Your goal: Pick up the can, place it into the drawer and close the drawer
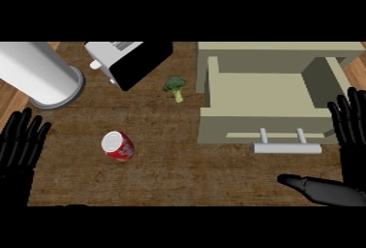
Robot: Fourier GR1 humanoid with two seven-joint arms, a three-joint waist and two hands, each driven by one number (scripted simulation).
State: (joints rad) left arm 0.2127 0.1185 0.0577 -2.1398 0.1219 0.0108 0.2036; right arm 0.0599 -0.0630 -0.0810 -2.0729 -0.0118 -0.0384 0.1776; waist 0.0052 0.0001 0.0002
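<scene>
Can [118,146], red with a white top, stands on the brown wooden counter [186,169], left of centre, untouched and well apart from both hands. Nothing holds it. Drawer [261,99] sits to the upper right of the can, pulled open, beige, its inside showing bare; its front panel faces the lower edge with a pale bar handle [287,148] on two short posts.

Left hand [20,140] shows at the view's left edge, fingers straight and pointing up, relaxed, holding nothing, just left of the can's level but apart from it. Right hand [350,128] shows at the right edge beside the drawer's right wall, fingers straight up, released, gripping nothing; its thumb [297,182] sticks out leftward below the drawer handle. Whether the fingers touch the drawer wall can't be told.

Broccoli floret [174,87] lies on the counter between the can and the drawer's far left corner, up from the can. Toaster [118,55], white with a black side, sits at the top, tilted, left of the broccoli. Large white cylinder [39,72] with a grey rim stands in the upper left corner, near the toaster.
</scene>
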